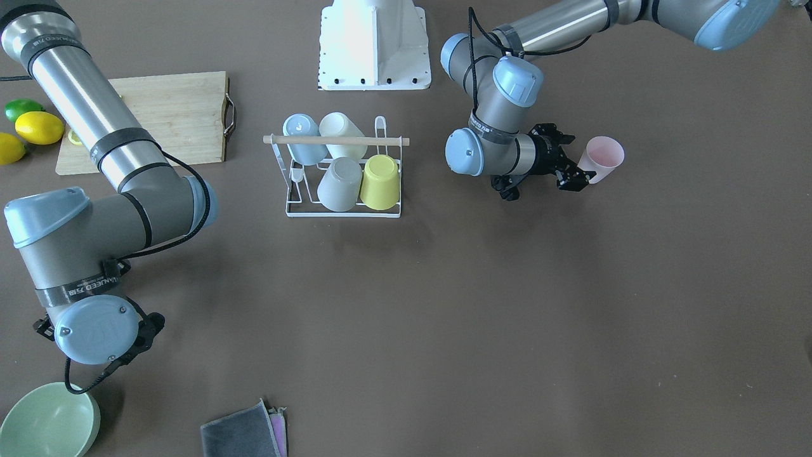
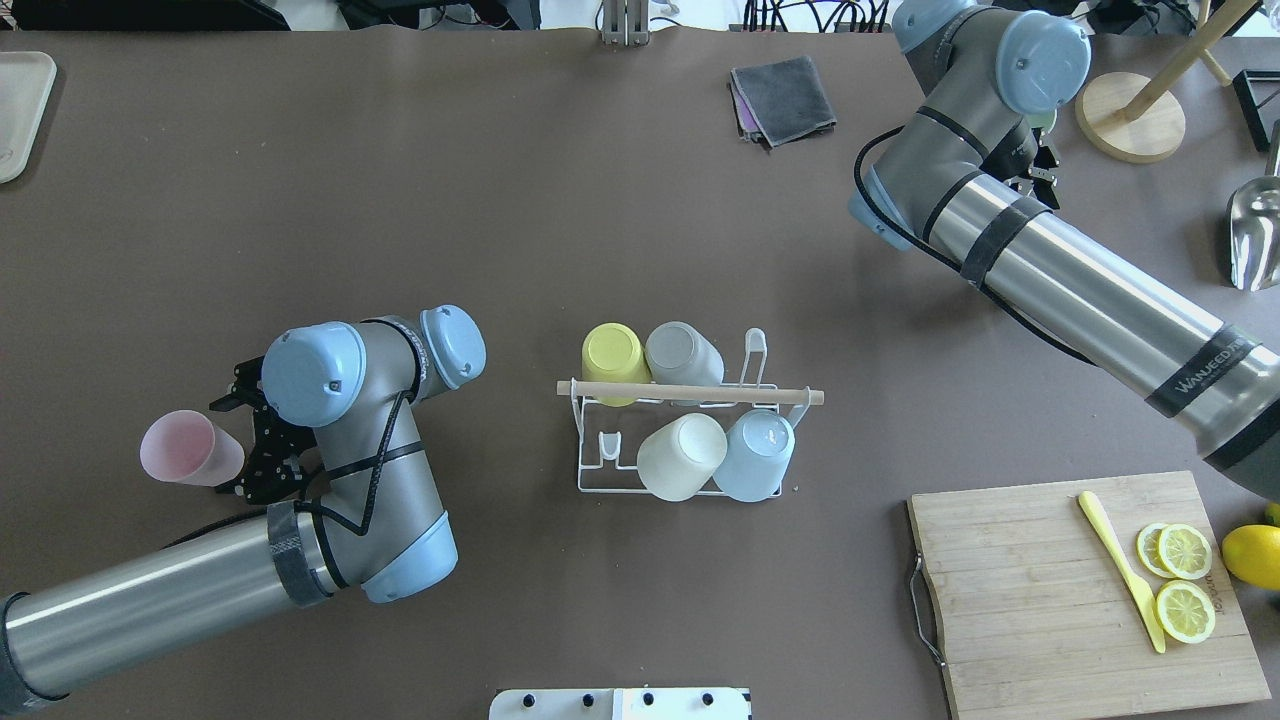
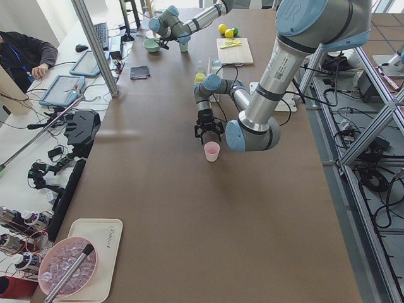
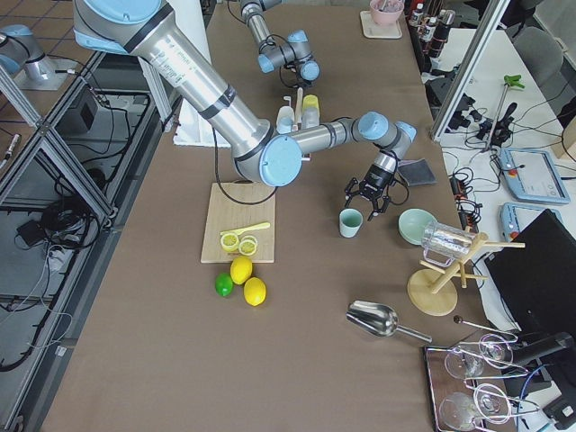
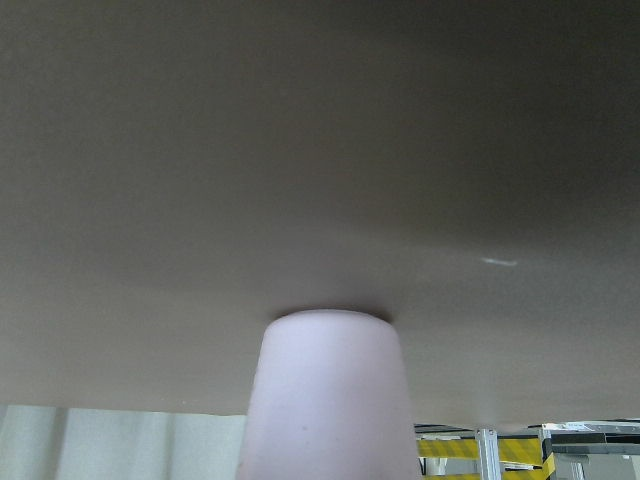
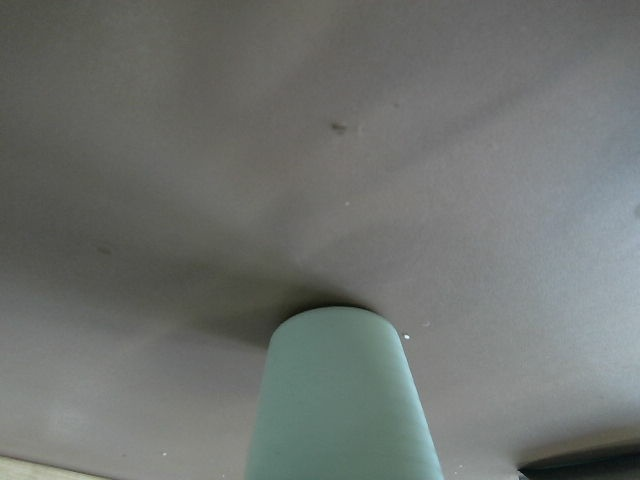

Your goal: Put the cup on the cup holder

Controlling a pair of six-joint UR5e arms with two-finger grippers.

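The left jaws stand apart, low over the counter (image 2: 560, 200). In the overhead view their tips are just beside the pink cup (image 2: 188, 448), which stands upright at their 9 o'clock; whether they touch it I cannot tell. The cup holder (image 2: 690, 393) sits mid-counter at the pink cup's 3 o'clock, well apart. On its prongs are a yellow cup (image 2: 612, 355), grey cup (image 2: 680, 352), cream cup (image 2: 680, 455) and pale blue cup (image 2: 755, 455). The right jaws hang over an upright green cup (image 4: 349, 222); they are apart.

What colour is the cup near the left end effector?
The cup is pale pink; the overhead exterior view shows it best.
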